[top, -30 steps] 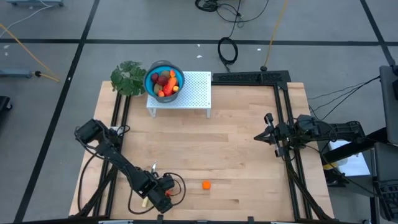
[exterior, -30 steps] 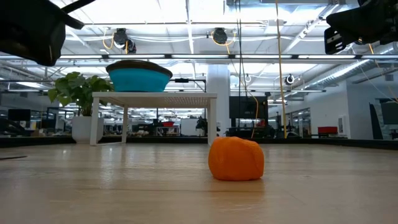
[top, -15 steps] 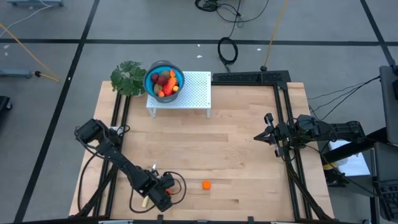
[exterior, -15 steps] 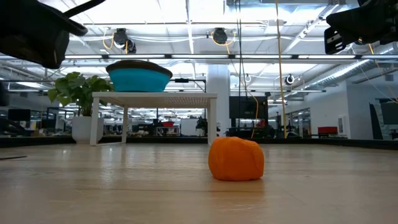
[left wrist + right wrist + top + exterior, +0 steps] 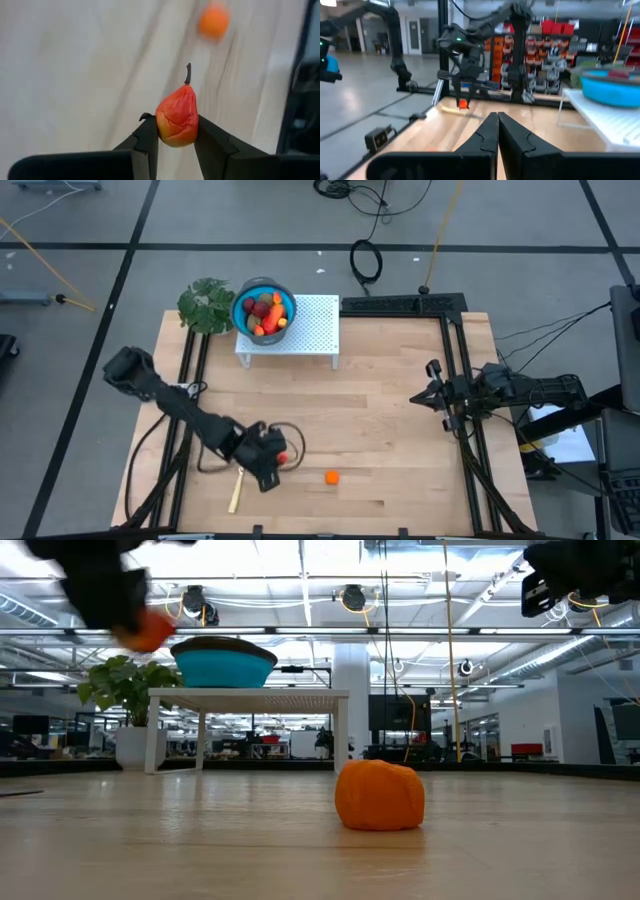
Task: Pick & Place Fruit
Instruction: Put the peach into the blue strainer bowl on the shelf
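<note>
Left gripper (image 5: 176,136) pinches a red-orange pear (image 5: 177,118) above the worktop (image 5: 380,420); a small orange fruit (image 5: 331,477) lies just beyond; keep the squeeze steady while carrying; right gripper (image 5: 496,131), pressed together, waits well away.

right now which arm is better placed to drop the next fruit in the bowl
Left. The left gripper already holds the red-orange pear above the table, while the right gripper waits shut and empty at the right side, no nearer the blue bowl.

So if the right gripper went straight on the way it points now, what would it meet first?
Probably the left gripper, holding the red-orange pear across the table. The right gripper is shut, with bare wood between, though depth is hard to judge.
</note>
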### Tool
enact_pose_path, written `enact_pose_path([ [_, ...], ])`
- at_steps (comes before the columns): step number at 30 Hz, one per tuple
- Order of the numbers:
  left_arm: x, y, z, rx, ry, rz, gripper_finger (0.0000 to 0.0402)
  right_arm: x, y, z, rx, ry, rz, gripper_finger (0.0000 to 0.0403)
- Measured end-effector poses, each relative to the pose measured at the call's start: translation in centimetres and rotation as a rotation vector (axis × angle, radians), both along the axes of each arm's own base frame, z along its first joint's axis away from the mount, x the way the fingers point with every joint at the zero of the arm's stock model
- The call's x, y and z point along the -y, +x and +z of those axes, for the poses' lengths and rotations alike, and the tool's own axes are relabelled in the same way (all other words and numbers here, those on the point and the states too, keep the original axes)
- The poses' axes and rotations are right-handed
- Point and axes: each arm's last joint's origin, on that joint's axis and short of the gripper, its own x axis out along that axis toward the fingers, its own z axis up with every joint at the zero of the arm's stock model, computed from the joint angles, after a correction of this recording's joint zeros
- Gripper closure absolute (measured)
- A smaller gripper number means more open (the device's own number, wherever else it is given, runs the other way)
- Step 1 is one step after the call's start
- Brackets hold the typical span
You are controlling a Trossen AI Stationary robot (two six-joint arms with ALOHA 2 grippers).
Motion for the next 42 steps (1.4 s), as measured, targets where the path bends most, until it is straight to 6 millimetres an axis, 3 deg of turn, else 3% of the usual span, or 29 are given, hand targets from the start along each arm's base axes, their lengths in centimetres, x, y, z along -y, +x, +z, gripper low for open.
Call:
enact_pose_path([
  [8, -3.1, 1.3, 5.7, 0.381, 0.029, -0.082, 0.0306, 0.0, 0.2, 1.1, 0.109, 0.007, 0.003, 0.0403],
  [16, -4.9, 3.1, 10.0, 0.79, 0.059, -0.26, 0.0306, -0.2, 2.1, 1.9, 0.179, 0.011, 0.01, 0.0403],
  [23, -6.6, 4.0, 12.6, 1.091, -0.037, -0.478, 0.0307, -0.3, 3.9, 0.9, 0.101, -0.029, 0.006, 0.0403],
  [29, -7.7, 3.5, 15.6, 1.436, -0.076, -0.688, 0.0307, -0.4, 4.6, 0.3, 0.064, -0.117, -0.004, 0.0403],
  [36, -8.3, 2.4, 17.5, 1.68, -0.079, -0.876, 0.0307, -0.3, 4.7, 0.2, 0.065, -0.163, -0.01, 0.0403],
  [42, -8.4, 2.4, 17.5, 1.682, -0.078, -0.878, 0.0307, -0.3, 4.7, 0.2, 0.065, -0.163, -0.011, 0.0403],
])
